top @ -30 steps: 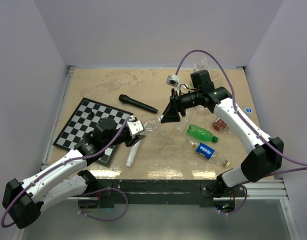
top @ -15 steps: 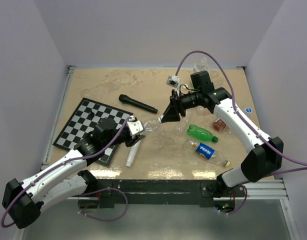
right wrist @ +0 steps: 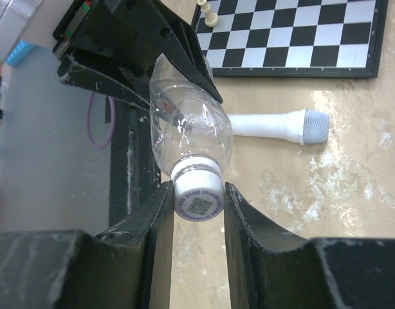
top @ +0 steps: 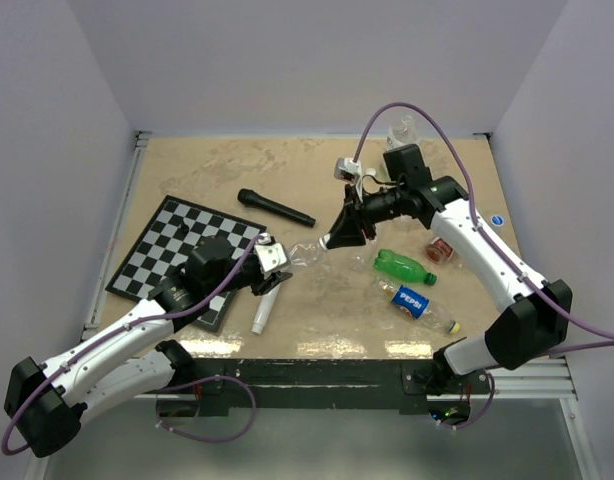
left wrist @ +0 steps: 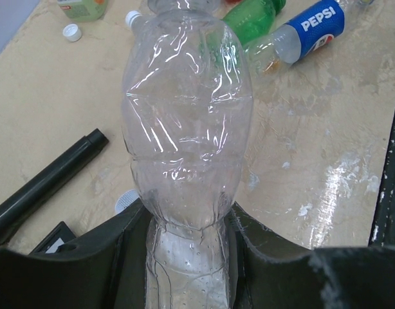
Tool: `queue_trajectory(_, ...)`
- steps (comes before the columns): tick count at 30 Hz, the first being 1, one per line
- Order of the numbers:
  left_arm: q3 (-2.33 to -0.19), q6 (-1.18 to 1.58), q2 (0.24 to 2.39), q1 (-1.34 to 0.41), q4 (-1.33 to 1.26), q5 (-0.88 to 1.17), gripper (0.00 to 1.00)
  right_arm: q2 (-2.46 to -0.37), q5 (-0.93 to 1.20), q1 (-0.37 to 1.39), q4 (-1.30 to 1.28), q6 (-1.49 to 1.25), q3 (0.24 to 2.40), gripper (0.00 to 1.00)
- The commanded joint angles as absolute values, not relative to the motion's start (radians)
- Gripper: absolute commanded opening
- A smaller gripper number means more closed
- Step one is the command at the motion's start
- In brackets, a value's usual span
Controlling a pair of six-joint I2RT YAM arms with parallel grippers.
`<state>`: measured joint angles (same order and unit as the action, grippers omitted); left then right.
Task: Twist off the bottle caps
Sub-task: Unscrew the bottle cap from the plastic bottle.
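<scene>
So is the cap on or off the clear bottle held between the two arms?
On: the white cap sits on the neck of the clear bottle, flanked by the right gripper.

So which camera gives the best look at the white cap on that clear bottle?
The right wrist view: the white cap faces the lens, pinched between the fingers of the right gripper. In the top view that gripper mostly hides it. The left wrist view shows only the body of the clear bottle, not its cap.

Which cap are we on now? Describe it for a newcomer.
Right of the chessboard, the left end effector holds a clear bottle. Its white cap, code printed on top, sits between the fingers of the right end effector, unlike any other cap.
</scene>
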<state>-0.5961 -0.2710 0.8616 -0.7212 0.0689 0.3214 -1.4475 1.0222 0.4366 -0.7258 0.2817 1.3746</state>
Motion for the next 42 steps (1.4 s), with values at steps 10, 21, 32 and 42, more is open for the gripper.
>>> queue_trajectory(10,-0.611,-0.248,0.851,-0.719,0.026,0.376,0.00,-1.433,1.039,0.453,-1.273,1.702,1.514,0.00)
queue_trajectory(21,-0.611,-0.247,0.851,-0.719,0.023,0.387,0.00,-1.404,1.095,0.453,-1.070,1.475,1.444,0.27)
queue_trajectory(32,-0.612,-0.247,0.848,-0.719,0.023,0.385,0.00,-1.296,1.037,0.453,-0.839,0.990,1.394,0.74)
queue_trajectory(42,-0.614,-0.245,0.848,-0.719,0.025,0.379,0.00,-1.167,0.885,0.445,-0.615,0.325,1.260,0.78)
